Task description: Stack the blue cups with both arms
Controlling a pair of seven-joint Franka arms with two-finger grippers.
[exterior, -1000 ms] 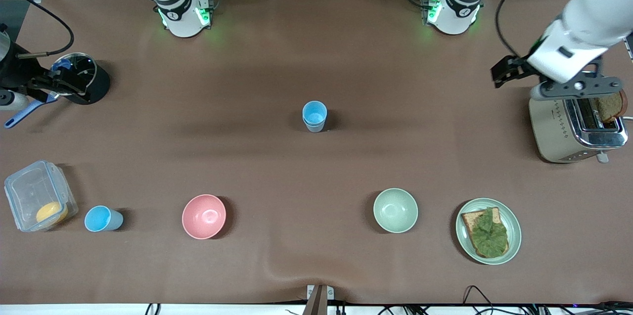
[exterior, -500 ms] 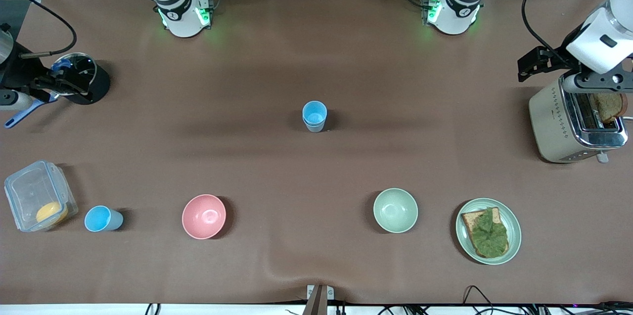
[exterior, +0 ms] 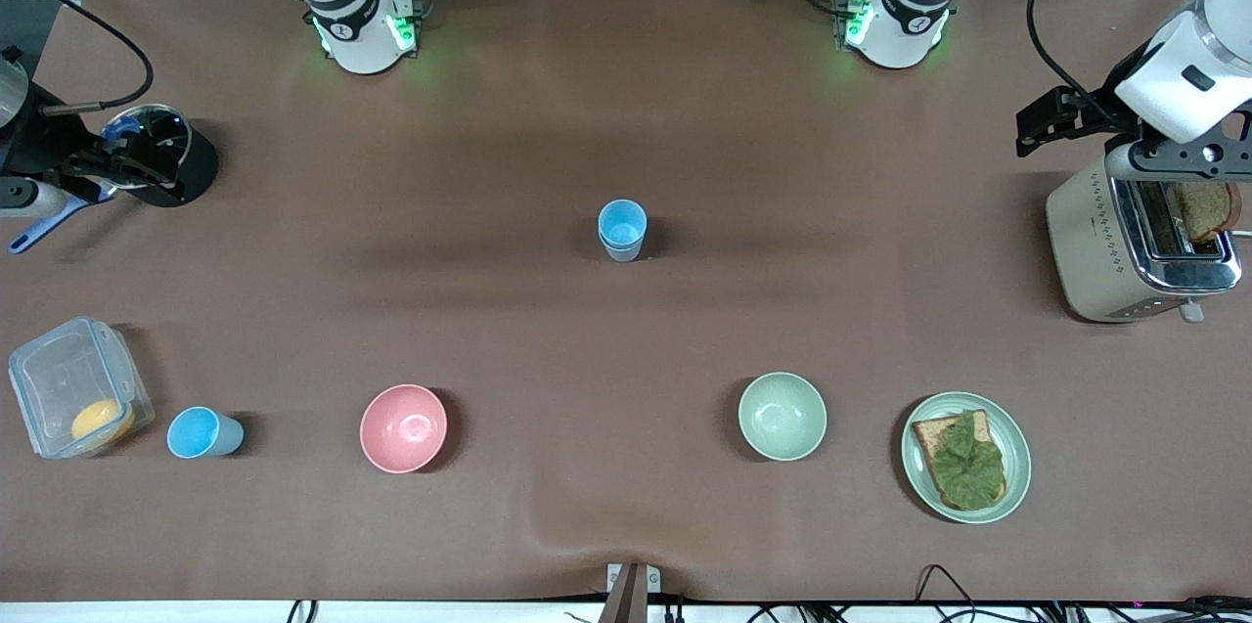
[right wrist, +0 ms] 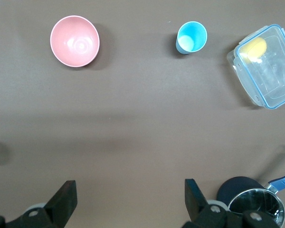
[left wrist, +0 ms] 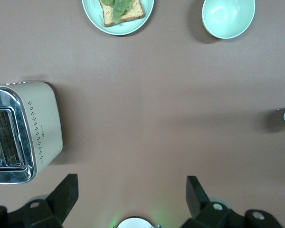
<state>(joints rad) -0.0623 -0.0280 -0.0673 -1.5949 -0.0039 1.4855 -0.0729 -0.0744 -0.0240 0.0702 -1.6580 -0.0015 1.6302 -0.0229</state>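
Cups came first to the eye: two blue cups sat nested as one stack at the middle of the front frame, upright on the brown surface. A third blue cup stood alone in the lower left of that frame, just beside a clear plastic box with something yellow inside; the right wrist view showed this cup too, upright, apart from the pink bowl.

At the frame's right edge the left claw hung over the toaster, which had a slice of bread in its slot. In its own wrist view its fingers stood wide apart with nothing between them. The right claw sat at the frame's left edge, beside a black pot with a blue handle, and its fingers were likewise spread and empty.

Along the lower part of the front frame lay the pale green bowl and, near it, a green plate carrying toast topped with lettuce.
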